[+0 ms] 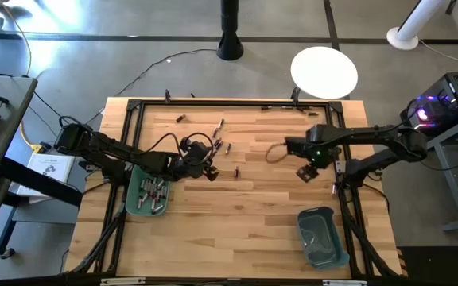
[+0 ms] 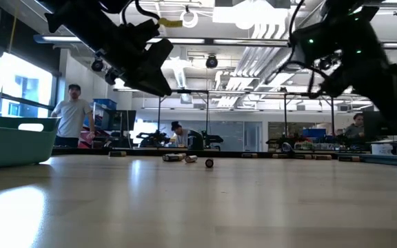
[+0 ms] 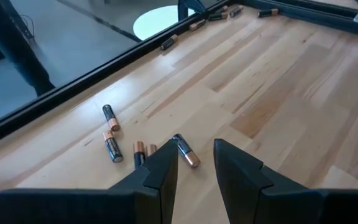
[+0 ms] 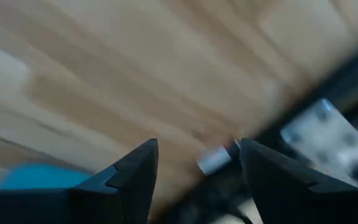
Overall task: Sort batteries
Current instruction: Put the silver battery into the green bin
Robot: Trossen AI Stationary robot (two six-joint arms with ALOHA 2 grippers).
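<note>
The left tool (image 3: 194, 171) hung above the counter (image 3: 303, 112), empty, its fingers a narrow gap apart, and the copper-tipped battery (image 3: 186, 151) lay just ahead of that gap, long axis slanted across it, far nearer this arm than the half-open right tool (image 1: 306, 172).

Grey concrete floor (image 1: 133, 48) surrounds the wooden worktop (image 1: 245, 206); white round stool (image 1: 324, 71) at 1 o'clock, windows (image 2: 12, 89) at 9 o'clock.
</note>
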